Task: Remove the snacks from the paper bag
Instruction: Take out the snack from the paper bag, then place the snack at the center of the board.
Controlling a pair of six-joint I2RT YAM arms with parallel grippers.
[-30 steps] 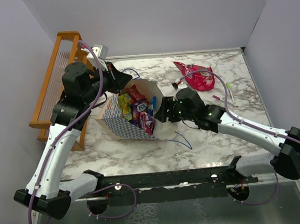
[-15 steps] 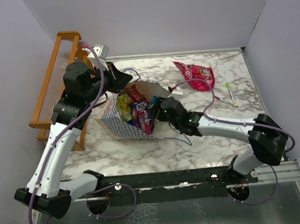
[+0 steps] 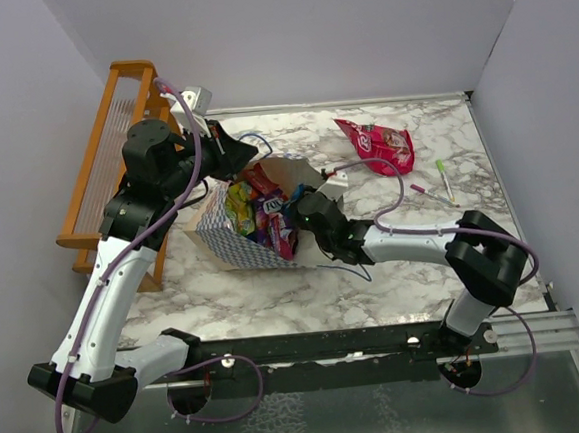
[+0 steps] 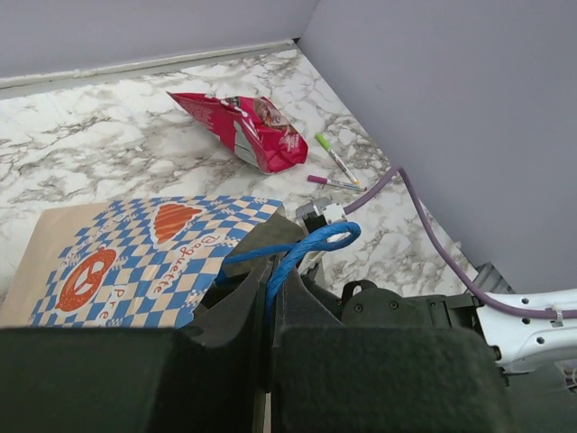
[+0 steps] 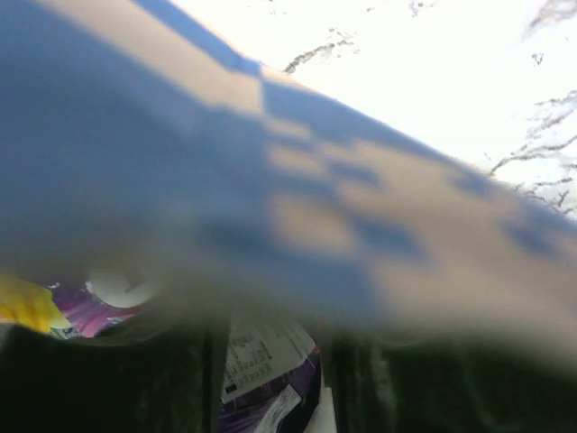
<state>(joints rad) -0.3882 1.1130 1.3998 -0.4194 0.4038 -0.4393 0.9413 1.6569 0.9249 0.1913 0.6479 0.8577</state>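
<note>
The paper bag lies on its side with its mouth facing right and colourful snacks showing inside. My left gripper is shut on the bag's blue cord handle, holding the mouth up; the cord runs between its fingers. My right gripper is reaching into the mouth. In the right wrist view the blurred checkered bag wall fills the top, and a purple packet with a white label sits between that gripper's fingers, filling the gap. A pink-red packet lies on the table at the back right.
An orange wooden rack stands at the far left beside the left arm. A green pen and a purple pen lie right of the pink-red packet. Grey walls close the table on three sides. A loose blue cord trails by the bag.
My right arm has pushed left, deeper into the bag's mouth, and its jaws have narrowed around the purple packet. The left arm still holds the handle in the same place.
</note>
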